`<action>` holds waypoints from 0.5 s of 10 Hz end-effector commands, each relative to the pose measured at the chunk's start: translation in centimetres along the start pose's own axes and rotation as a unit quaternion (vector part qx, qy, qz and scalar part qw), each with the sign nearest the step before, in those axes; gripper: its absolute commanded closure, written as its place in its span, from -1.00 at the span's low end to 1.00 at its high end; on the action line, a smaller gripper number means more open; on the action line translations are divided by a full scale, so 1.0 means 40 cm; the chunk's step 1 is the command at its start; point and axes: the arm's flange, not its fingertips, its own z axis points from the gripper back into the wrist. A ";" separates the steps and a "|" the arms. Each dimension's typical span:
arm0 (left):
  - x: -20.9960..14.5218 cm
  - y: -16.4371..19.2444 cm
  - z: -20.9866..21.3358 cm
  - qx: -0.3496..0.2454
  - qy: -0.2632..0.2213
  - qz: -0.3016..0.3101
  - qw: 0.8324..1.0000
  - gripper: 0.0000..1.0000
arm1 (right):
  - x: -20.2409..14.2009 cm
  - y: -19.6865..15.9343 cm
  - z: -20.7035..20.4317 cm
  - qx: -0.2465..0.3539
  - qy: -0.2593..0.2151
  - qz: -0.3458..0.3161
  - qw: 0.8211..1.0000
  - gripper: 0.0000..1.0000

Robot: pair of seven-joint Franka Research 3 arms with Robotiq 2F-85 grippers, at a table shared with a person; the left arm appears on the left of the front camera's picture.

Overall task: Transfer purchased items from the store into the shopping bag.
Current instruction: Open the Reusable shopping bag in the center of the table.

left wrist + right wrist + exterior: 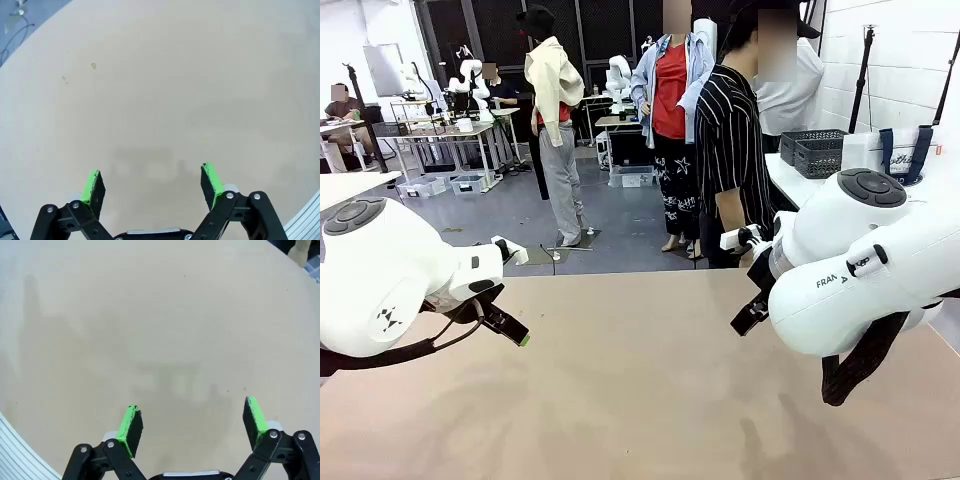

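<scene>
One beige surface spans the front view from its near edge to its far edge. Two white arms stand over it: the left arm above the left edge, the right arm above the right edge. A person in a black striped top stands at the far edge, right of centre.

Behind that person, at the far right, is a second, white surface. On it stands the store, a dark grey lattice basket. The shopping bag, whitish with navy straps, stands just beside the basket on the robot's right. Whether the two touch cannot be told. The contents of both are too small to make out.

Left gripper: jaws spread wide, green pads well apart, nothing between them, bare beige top beneath.

Right gripper: jaws likewise spread, green pads well apart, nothing held, its shadow lying on the beige top beneath.
</scene>
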 end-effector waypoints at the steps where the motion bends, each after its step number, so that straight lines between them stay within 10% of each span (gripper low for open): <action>1: 0.000 0.000 0.000 0.000 0.000 0.000 1.000 -1.00 | 0.000 0.000 0.000 0.000 0.000 0.000 1.000 -1.00; 5: 0.000 0.000 0.000 0.000 0.000 0.000 1.000 -1.00 | 0.000 0.000 0.000 0.000 0.000 0.000 1.000 -1.00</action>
